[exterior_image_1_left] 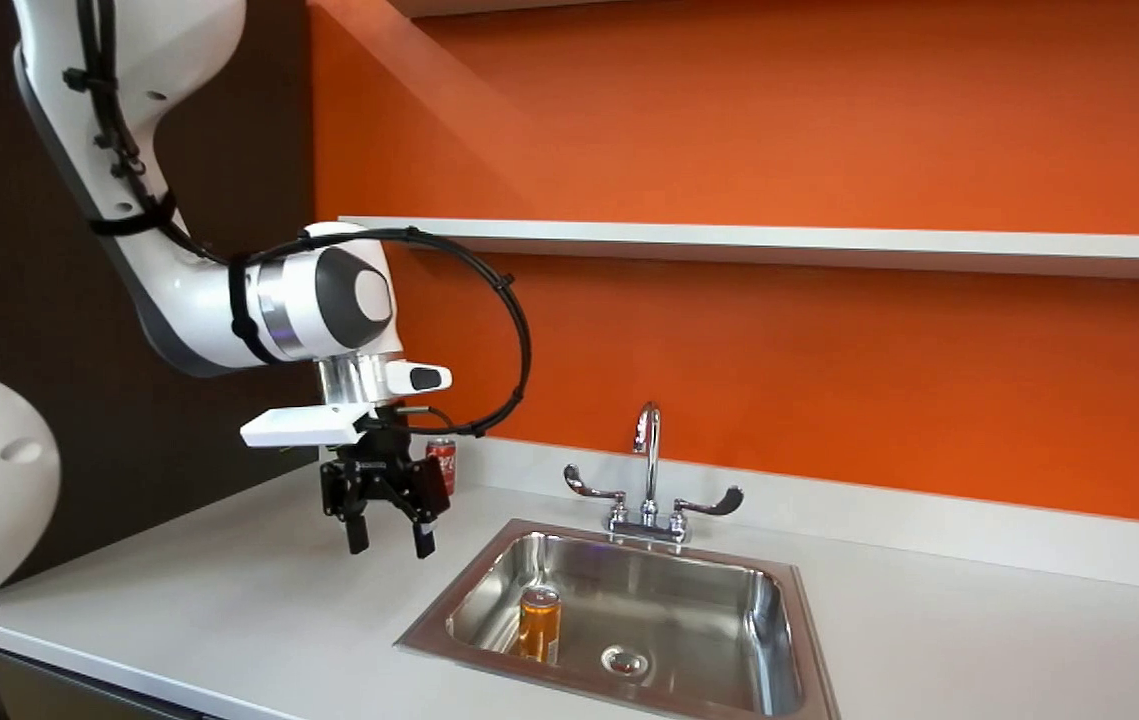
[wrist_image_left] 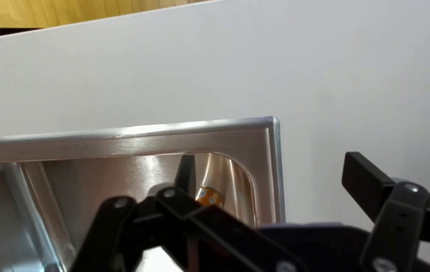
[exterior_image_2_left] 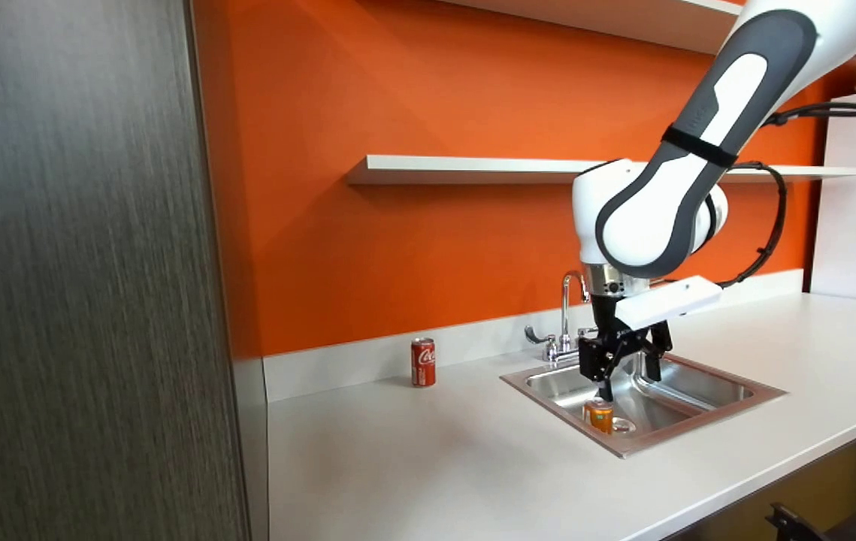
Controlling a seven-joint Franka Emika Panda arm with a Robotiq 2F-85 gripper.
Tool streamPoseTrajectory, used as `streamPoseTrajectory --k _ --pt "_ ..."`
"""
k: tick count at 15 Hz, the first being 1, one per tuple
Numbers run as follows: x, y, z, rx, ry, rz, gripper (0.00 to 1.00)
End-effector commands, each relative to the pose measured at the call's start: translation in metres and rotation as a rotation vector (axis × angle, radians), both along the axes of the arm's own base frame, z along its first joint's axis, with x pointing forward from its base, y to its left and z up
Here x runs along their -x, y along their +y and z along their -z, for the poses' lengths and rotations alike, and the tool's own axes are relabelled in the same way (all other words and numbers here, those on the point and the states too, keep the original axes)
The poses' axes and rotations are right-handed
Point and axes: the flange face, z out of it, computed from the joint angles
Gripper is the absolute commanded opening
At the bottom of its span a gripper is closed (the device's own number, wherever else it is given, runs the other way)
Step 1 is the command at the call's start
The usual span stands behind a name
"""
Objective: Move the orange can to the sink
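Note:
The orange can (exterior_image_1_left: 539, 627) stands upright inside the sink (exterior_image_1_left: 474, 577), beside the drain and near one side wall. In an exterior view the can (exterior_image_2_left: 599, 415) sits low in the basin of the sink (exterior_image_2_left: 687, 426). My gripper (exterior_image_1_left: 391, 540) is open and empty above the counter, beside the sink and apart from the can; it also shows in an exterior view (exterior_image_2_left: 629, 379). In the wrist view the gripper's fingers (wrist_image_left: 273, 173) are wide apart with nothing between them. There the can (wrist_image_left: 210, 196) is partly hidden behind one finger, inside the sink's corner (wrist_image_left: 237, 139).
A red can (exterior_image_1_left: 442, 462) stands on the counter by the back wall, also seen in an exterior view (exterior_image_2_left: 423, 362). The chrome faucet (exterior_image_1_left: 651, 460) with two handles rises at the sink's back rim. A white shelf (exterior_image_1_left: 779, 238) runs along the orange wall.

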Motion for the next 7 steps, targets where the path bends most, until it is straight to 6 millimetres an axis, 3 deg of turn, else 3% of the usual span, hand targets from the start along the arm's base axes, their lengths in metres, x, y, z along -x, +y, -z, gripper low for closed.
streamPoseTrajectory --k 1,3,4,7 --pt "0.006 -0.006 -0.016 -0.001 0.016 -0.060 1.00" --pt "0.006 -0.010 -0.022 -0.006 -0.005 -0.015 1.00" --pt "0.003 -0.006 -0.011 -0.006 -0.004 -0.020 1.00" --pt "0.002 -0.009 -0.014 -0.010 -0.014 -0.007 1.00"
